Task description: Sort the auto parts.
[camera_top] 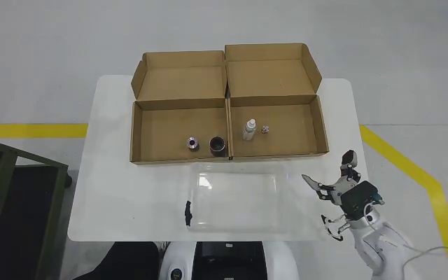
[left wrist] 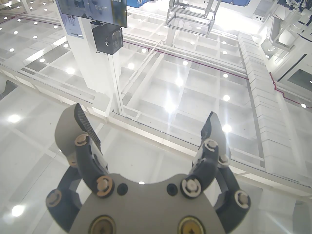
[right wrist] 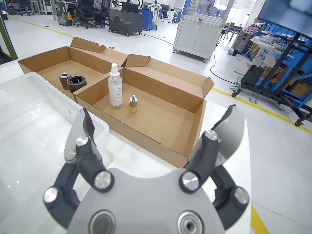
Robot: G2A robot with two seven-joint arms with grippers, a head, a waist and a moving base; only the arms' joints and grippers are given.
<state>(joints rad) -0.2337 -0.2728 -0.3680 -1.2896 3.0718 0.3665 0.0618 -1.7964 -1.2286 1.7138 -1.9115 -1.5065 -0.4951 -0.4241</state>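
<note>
The white counter (camera_top: 112,189) carries everything. Two cardboard boxes sit side by side along its far half with their lids folded back, I'd guess so an arm can come straight down into either one. The left box (camera_top: 161,133) and the right box (camera_top: 294,133) touch along a shared wall, which makes a plain dividing line for two kinds of part.

In front of them lies a clear tray (camera_top: 245,203), close to the robot. It looks like the supply bin the parts are drawn from.

The right end effector (right wrist: 158,115) hangs over the counter's near right corner, just beside the tray. Its fingers are spread wide with nothing between them, and it points toward the boxes. The left end effector (left wrist: 145,113) is turned up at the ceiling, also spread and empty, so I take it to be parked out of the way.

The spray bottle (camera_top: 249,129) stands upright in the right box near the shared wall, with a small metal-capped part (camera_top: 265,129) just beside it. A dark ring (camera_top: 218,145) and a metal cylinder (camera_top: 192,143) stand near each other in the left box, so like appears grouped with like.

One small dark piece (camera_top: 187,213) sits at the tray's left edge. I can't tell what it is, but it is probably what remains to sort.
</note>
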